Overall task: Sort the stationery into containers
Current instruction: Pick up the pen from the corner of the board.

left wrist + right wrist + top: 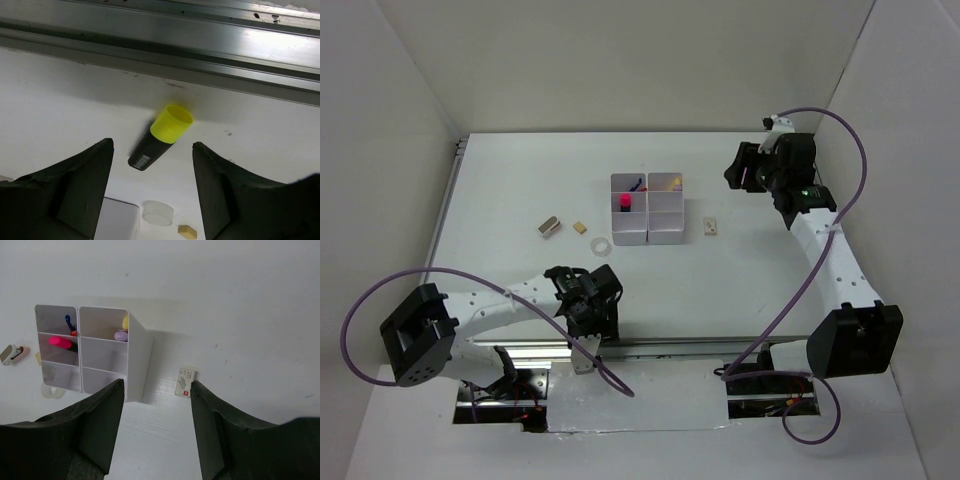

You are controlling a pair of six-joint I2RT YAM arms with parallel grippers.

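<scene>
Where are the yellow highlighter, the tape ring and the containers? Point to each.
yellow highlighter (161,137), left wrist view, cap-barrel joint.
tape ring (158,214), left wrist view, side wall.
containers (140,360), right wrist view, side wall.

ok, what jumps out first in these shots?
The yellow-black highlighter lying on the white table by the near metal rail, framed by the open left hand. Next, the white containers at mid-table, with a pink highlighter bright in the left column.

2 white arms (838,262), black joints (848,342), purple cables (825,110).
</scene>
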